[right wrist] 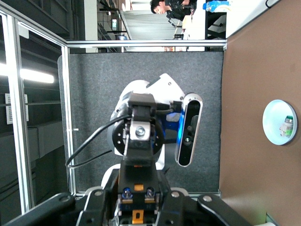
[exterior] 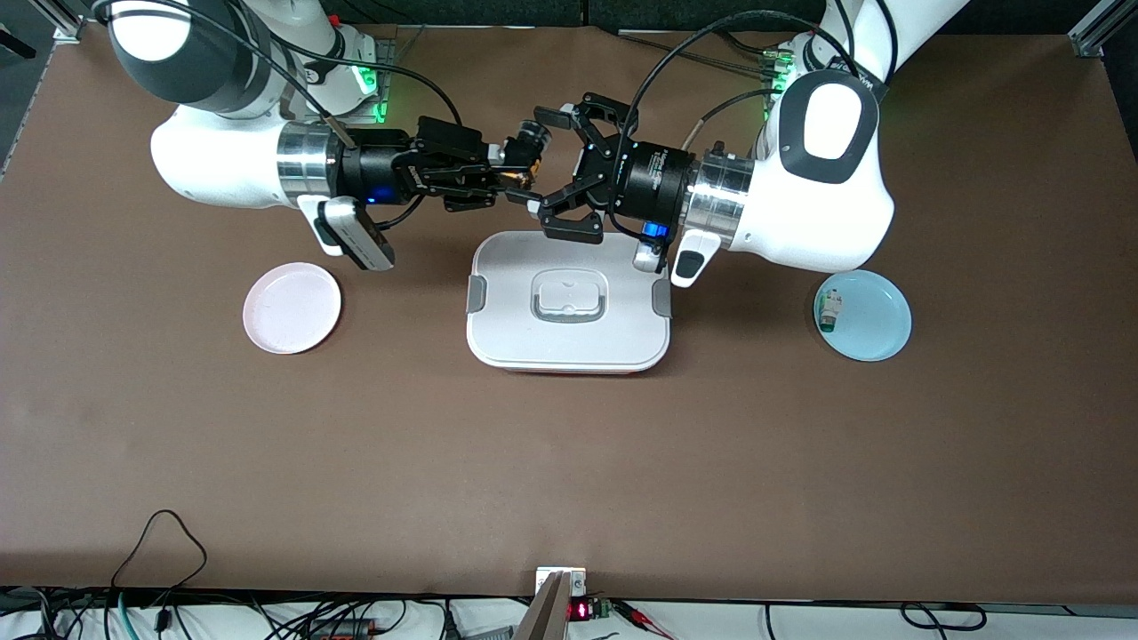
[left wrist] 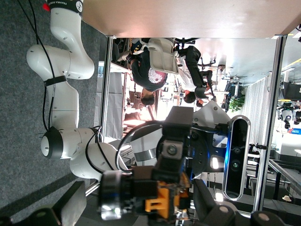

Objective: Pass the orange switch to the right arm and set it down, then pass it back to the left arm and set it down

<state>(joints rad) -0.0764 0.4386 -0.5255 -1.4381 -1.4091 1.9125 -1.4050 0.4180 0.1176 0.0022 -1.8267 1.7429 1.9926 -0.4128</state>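
Observation:
The orange switch (exterior: 523, 169) is a small black block with an orange face and a silver cap, held in the air over the table just past the white box's (exterior: 569, 347) edge toward the robots' bases. My right gripper (exterior: 507, 174) is shut on it; the right wrist view shows the switch (right wrist: 138, 197) clamped between the fingers (right wrist: 94, 207). My left gripper (exterior: 560, 173) faces it, open, its fingers spread wide on either side of the switch without touching it. In the left wrist view the switch (left wrist: 164, 200) sits close in front of the camera.
The white box with grey clasps and a lid handle sits mid-table, under the two hands. A pink plate (exterior: 292, 308) lies toward the right arm's end. A blue plate (exterior: 880, 329) with a small white-and-green component (exterior: 829, 311) lies toward the left arm's end.

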